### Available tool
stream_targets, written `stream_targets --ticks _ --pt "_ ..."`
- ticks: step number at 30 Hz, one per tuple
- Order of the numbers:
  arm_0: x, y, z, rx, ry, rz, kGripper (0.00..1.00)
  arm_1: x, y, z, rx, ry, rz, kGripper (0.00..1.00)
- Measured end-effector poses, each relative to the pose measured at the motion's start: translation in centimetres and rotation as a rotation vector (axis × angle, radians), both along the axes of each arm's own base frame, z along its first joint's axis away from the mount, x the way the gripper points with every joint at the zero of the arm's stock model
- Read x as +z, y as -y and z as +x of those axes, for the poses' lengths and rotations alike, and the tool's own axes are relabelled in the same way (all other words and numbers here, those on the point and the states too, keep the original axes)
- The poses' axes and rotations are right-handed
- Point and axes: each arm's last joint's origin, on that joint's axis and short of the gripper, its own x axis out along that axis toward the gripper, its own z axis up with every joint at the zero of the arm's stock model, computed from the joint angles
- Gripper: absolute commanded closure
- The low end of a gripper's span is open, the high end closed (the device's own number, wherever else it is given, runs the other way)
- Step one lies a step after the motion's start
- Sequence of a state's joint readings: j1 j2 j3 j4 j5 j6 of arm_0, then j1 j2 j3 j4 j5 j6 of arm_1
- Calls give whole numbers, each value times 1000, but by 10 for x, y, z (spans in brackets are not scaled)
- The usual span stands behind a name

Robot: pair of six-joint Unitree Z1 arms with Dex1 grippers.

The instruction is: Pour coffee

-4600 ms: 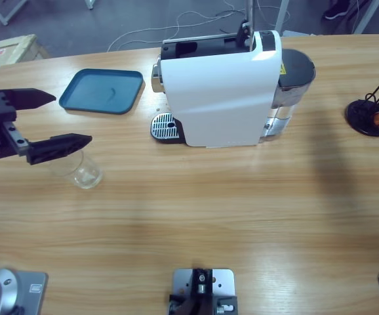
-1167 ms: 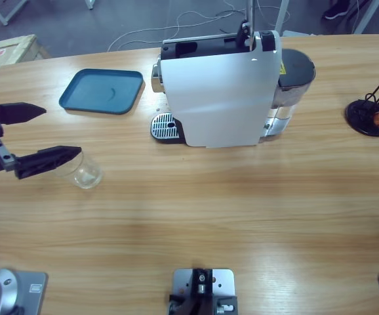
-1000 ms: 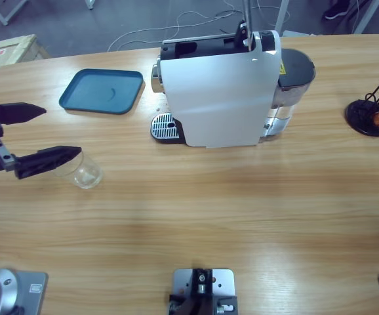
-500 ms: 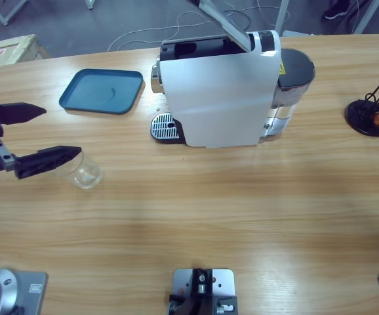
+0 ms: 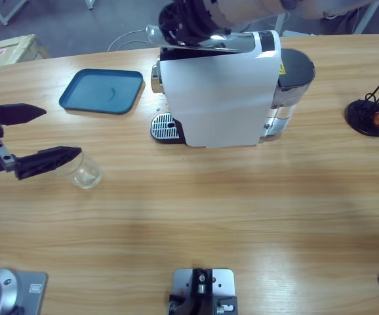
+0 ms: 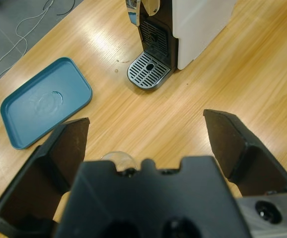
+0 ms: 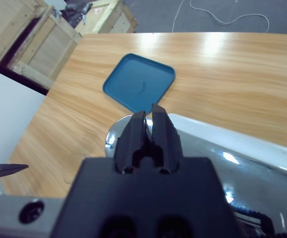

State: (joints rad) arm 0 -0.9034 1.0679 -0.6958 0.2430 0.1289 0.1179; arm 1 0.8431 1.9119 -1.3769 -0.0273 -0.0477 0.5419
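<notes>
The coffee is not visible yet: near the table's left edge the left gripper (image 5: pixel 29 134) spreads wide beside an empty clear glass tumbler (image 5: pixel 84 172), while the right gripper (image 7: pixel 149 130), pinched closed, presses the white coffee machine's (image 5: pixel 219 98) silver lever (image 5: pixel 206 43), so brewing seems in hand and next the tumbler likely needs moving onto the round drip grate (image 5: pixel 164 126).

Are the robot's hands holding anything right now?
No. The left end effector is open beside the glass, not gripping it. The right end effector is shut above the coffee machine's silver lever, with nothing visible between its jaws.
</notes>
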Motion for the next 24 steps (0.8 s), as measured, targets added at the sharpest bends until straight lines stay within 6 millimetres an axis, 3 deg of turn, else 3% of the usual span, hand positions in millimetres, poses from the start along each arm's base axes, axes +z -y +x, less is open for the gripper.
stream_targets --ticks 13,14,15,16,20,24 --pt "0 0 0 0 -2 2 13 -12 -6 2 -3 -48 -63 1000" --pt "0 0 0 1 -3 0 13 -12 -6 2 -3 -48 -63 940" --pt "0 0 0 3 -4 -1 13 -12 -6 2 -3 -48 -63 273" --pt "0 0 0 4 -5 -2 13 -12 -6 2 -6 -45 -65 4" --pt "0 -2 1 65 -16 -20 14 -5 -3 -3 3 23 -125 0" --pt "1 -16 1 280 -45 -80 18 22 18 -31 53 123 -278 0"
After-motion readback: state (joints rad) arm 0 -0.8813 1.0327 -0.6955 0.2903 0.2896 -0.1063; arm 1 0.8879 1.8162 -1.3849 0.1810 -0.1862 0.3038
